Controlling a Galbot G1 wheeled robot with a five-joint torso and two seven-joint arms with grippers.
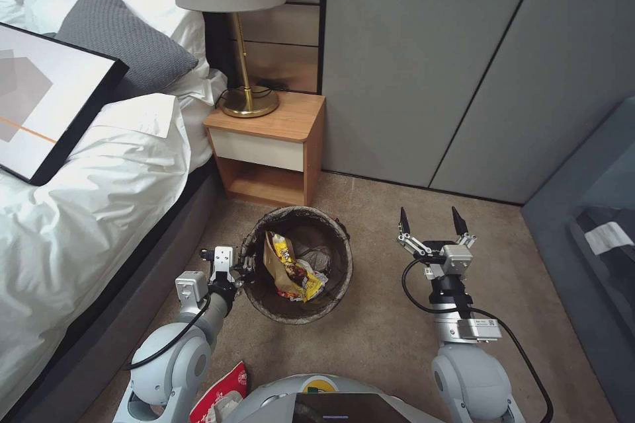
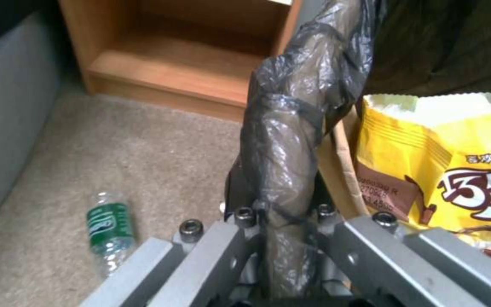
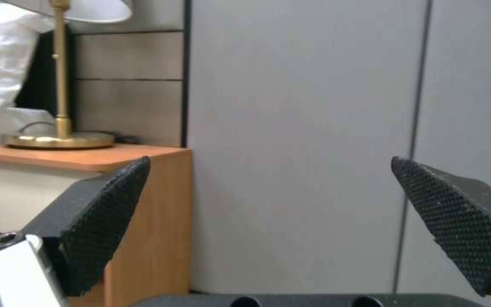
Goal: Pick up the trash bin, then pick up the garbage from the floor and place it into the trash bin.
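Left gripper (image 1: 246, 266) clamps the trash bin (image 1: 297, 264) at its left rim | green bottle (image 2: 109, 232) lies lengthwise on the floor (image 1: 390, 324), left of the bin | right gripper (image 1: 431, 223) hovers spread, empty, farther away

Even, soft indoor light fills the head view with faint shadows, while both wrist views look softer, their nearest parts blurred.

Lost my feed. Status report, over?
Left gripper clamped on trash bin rim. Right gripper open, empty. Green bottle on carpet. Nothing blocking.
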